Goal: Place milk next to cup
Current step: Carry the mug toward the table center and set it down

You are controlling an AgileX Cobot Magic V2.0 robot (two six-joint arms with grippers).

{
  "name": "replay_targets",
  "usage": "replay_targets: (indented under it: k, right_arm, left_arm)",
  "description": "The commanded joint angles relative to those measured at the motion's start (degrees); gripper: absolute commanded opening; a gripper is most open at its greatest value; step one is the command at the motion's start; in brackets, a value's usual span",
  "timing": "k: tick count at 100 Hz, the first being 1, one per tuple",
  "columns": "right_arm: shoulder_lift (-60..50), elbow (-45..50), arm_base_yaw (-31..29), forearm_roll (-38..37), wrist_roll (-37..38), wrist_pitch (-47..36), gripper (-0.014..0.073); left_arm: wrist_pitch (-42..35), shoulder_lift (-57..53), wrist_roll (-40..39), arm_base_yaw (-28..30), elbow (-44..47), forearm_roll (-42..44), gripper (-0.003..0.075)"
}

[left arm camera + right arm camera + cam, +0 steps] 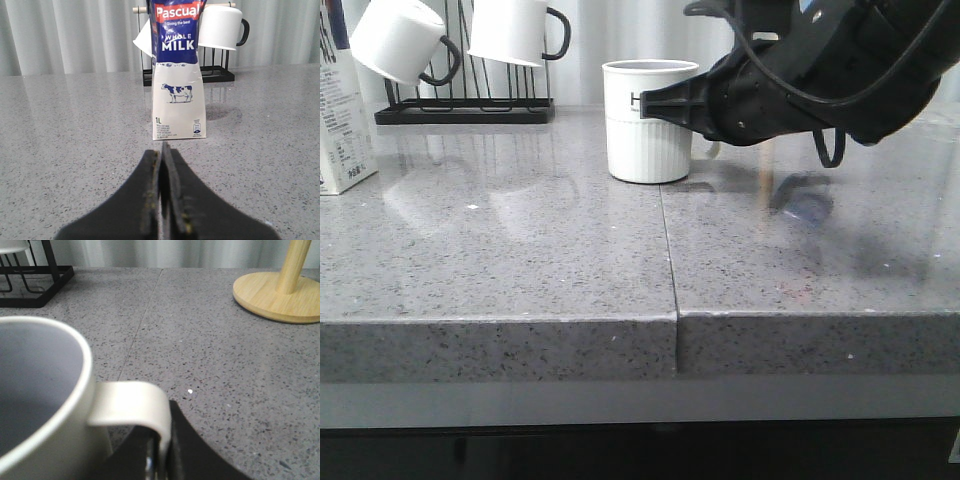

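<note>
Gripping cup (pixel 45 405) by its handle with right gripper (pixel 160 460).
Standing upright just ahead of clenched, empty left gripper (pixel 163 200): milk (pixel 178 75), untouched.

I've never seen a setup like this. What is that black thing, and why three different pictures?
It's a robot with two arms. The front view looks over a grey counter; the other two come from cameras on each wrist. The black shape is the right arm: its gripper is shut on the handle of the white cup. The left gripper is shut, empty, pointing at the milk. Behind stand a mug rack and a wooden stand.
</note>
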Motion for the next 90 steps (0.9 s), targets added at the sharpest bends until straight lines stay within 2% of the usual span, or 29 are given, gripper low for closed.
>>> replay_targets:
  k: [1,26,33,62,90]
  right_arm:
    - [-2.92,-1.79,-0.12,-1.09,-0.34,-3.02,-0.0022]
    - [-2.92,-1.74,-0.12,-1.09,-0.34,-1.54,0.0303]
    - [-2.92,-1.68,-0.12,-1.09,-0.34,-2.12,0.0365]
    - [-3.73,-1.36,-0.04,-1.09,-0.34,-2.04,0.0385]
    - [-8.83,4.60,0.44,-1.14,-0.24,-2.29,0.0385]
  left_arm:
    - [-4.84,-1.83,0.04,0.14,2.92,-0.54,-0.0021]
    - [-4.84,-1.83,0.04,0.14,2.92,-0.54,-0.0020]
    - [-4.84,-1.83,0.04,0.14,2.92,-0.54,-0.0020]
    - [-4.84,-1.83,0.04,0.14,2.92,-0.54,-0.0020]
    - [-4.84,-1.83,0.04,0.14,2.92,-0.54,-0.0021]
